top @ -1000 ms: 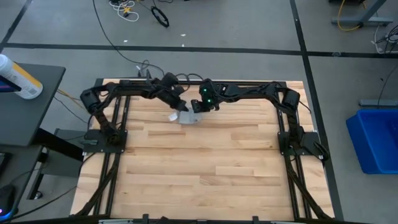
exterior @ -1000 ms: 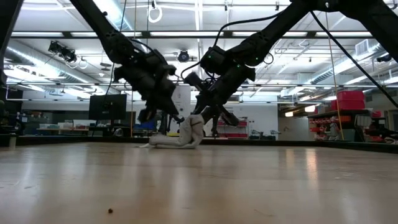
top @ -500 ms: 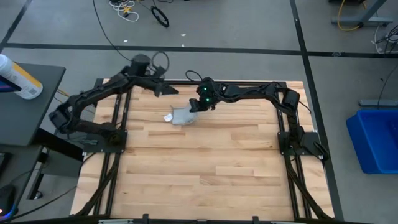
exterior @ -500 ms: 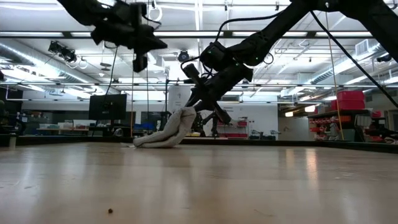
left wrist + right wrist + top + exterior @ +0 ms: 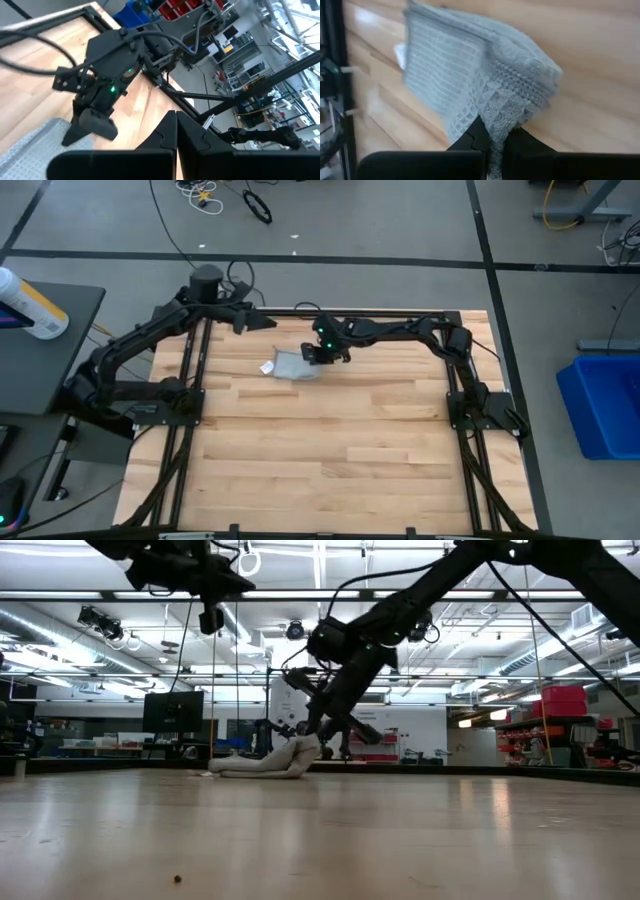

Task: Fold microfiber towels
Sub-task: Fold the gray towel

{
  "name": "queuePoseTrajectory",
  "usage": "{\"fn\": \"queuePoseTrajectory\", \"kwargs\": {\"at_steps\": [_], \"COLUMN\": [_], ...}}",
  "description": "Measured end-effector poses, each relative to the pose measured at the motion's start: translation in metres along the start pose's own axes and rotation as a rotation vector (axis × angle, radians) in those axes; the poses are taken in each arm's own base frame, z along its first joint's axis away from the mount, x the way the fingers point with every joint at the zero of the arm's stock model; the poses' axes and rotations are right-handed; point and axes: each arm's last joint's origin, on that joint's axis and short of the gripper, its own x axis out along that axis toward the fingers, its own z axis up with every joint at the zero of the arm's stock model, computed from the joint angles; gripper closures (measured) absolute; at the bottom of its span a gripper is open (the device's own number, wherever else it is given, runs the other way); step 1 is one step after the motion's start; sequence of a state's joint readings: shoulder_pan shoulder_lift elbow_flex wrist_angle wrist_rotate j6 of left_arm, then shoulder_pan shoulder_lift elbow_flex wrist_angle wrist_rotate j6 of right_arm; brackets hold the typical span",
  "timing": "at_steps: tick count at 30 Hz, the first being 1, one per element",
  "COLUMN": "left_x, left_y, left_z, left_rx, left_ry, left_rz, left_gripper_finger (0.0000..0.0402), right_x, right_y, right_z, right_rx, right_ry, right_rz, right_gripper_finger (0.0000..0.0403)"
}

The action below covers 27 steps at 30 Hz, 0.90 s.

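Left gripper lifted away, right gripper still pinching towel

- Honestly I can't read any text from my end, not in any of the four views.
- The towel has a small white tag, but it looks blank to me.
- The shelves and bins in the room behind the table are too far off to make out any labels.
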State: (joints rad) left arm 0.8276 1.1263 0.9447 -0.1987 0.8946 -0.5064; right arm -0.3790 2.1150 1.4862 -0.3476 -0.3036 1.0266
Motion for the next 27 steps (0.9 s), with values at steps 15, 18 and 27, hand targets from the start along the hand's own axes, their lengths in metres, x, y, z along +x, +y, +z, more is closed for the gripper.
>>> {"fn": "queuePoseTrajectory", "kwargs": {"at_steps": [15, 18, 27], "left_x": [-0.019, -0.022, -0.032], "left_y": [-0.025, -0.028, -0.036], "left_z": [-0.003, -0.003, -0.006], "left_rx": [0.05, 0.051, 0.053], "left_ry": [-0.057, -0.068, -0.099], "left_rz": [-0.007, -0.008, 0.008], "left_gripper_finger": [0.0401, 0.0401, 0.0401], "right_x": [0.019, 0.033, 0.058], "right_y": [0.056, 0.062, 0.073], "right_z": [0.024, 0.025, 0.036], "right_rx": [-0.19, -0.218, -0.143], "right_ry": [0.095, 0.081, 0.031], "right_rz": [0.068, 0.194, 0.499], "right_gripper_finger": [0.0385, 0.0385, 0.0385]}}
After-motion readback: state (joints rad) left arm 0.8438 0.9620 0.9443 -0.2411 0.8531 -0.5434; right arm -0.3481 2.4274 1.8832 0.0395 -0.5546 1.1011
